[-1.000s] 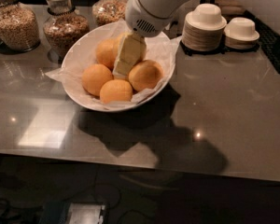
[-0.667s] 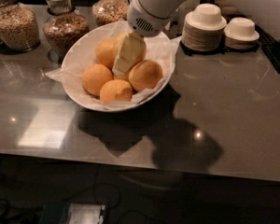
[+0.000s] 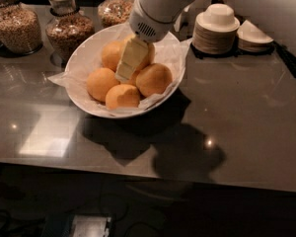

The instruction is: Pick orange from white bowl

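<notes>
Oranges (image 3: 122,96) sit heaped in the white bowl (image 3: 82,100), on crinkled paper (image 3: 59,79), toward the far side of the grey table (image 3: 246,132). Just behind the front fruit, your gripper (image 3: 126,70) reaches down toward the middle of the pile; it grips nothing. Beyond stand grain jars (image 3: 66,31) and stacked small bowls (image 3: 216,28).

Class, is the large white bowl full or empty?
Partly full: the paper-lined wide white bowl contains several round oranges; the end effector sits just above them.
</notes>
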Robot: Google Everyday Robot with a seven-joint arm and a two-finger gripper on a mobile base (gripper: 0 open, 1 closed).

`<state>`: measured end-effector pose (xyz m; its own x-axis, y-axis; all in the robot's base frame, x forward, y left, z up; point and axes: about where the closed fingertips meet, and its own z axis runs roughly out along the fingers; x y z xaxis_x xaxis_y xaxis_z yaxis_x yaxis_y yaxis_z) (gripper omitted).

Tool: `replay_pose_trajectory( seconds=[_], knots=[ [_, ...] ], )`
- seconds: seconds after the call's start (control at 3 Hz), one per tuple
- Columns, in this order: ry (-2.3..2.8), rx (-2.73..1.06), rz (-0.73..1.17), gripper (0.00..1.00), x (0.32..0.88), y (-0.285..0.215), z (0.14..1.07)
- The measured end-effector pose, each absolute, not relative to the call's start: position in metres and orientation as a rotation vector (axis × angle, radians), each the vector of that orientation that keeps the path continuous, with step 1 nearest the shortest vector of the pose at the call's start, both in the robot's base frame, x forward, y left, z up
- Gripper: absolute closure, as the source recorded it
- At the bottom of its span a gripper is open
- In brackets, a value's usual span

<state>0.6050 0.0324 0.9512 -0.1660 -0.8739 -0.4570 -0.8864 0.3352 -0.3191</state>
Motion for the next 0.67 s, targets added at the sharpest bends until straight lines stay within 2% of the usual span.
replay_pose_trajectory(
  seconds=[0.67],
  knots=[
    [2.151,-1.501,0.034,0.0,0.622,0.039,0.921]
  ],
)
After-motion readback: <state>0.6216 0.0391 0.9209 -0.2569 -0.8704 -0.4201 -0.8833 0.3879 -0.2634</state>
